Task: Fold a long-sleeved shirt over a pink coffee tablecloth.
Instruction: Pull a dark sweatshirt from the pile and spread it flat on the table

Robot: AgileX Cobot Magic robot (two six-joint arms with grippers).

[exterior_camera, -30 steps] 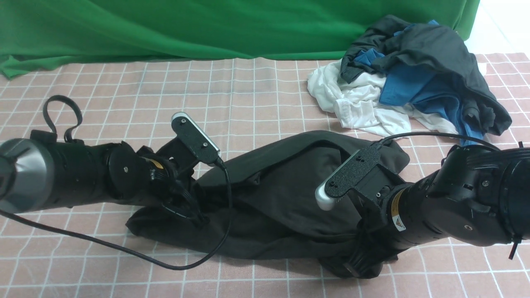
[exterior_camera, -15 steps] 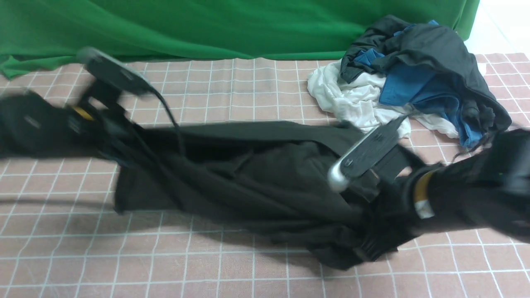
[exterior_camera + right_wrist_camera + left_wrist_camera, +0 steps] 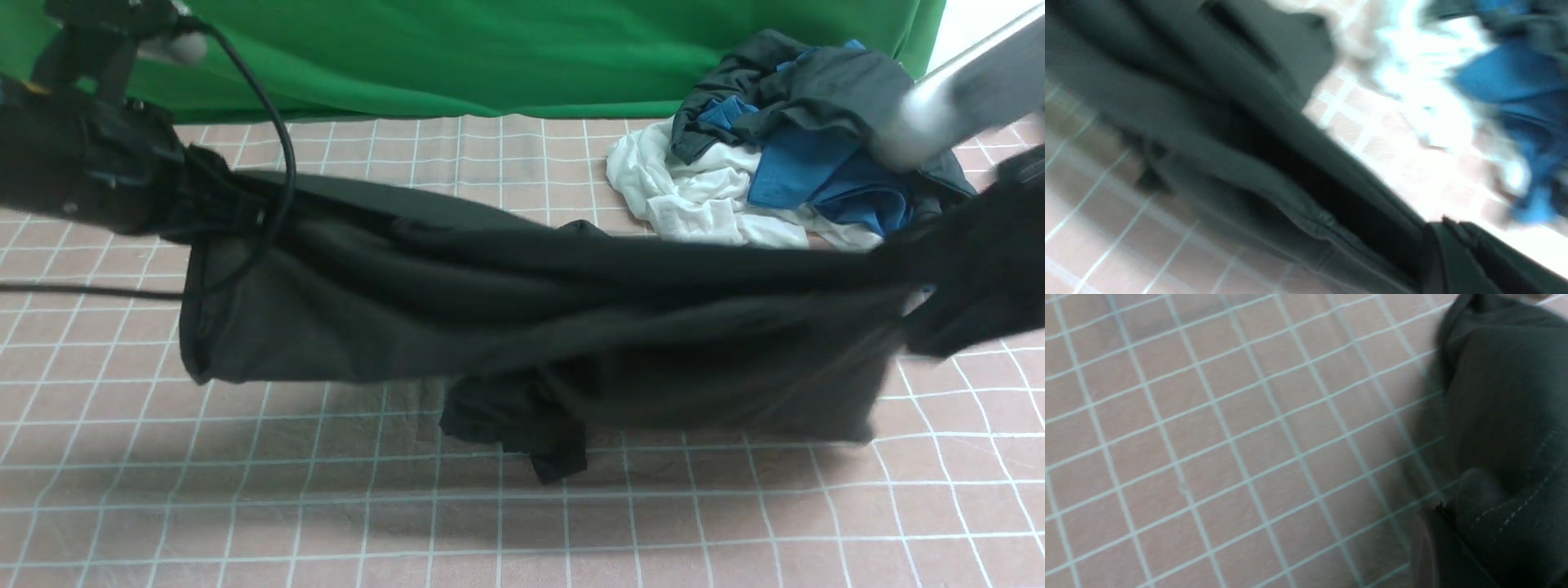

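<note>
In the front view the shirt (image 3: 522, 310) hangs stretched between the two arms, raised off the tablecloth (image 3: 326, 506) that covers the worktop. It seems to be held this way so the cloth can fall open and flat before any fold is made. The left pincer (image 3: 214, 214) is buried in one end of the shirt and the right pincer (image 3: 914, 269), blurred, in the other. Since the shirt pulls taut from both, I judge each one clenched on it. A bunched part sags in the middle and looks to touch the tablecloth. A heap of white, blue and grey clothes (image 3: 816, 139) lies at the far right in front of a green cloth (image 3: 457, 57), apart from the shirt.

In the left wrist view a stitched hem (image 3: 1515, 514) of the shirt sits right at the camera, with the checked tablecloth beside it.

The right wrist view is blurred. The shirt runs away in long folds from a dark finger (image 3: 1447, 261) pinching it, and the heap shows beyond.

No lettering or neck label can be read in any view.
</note>
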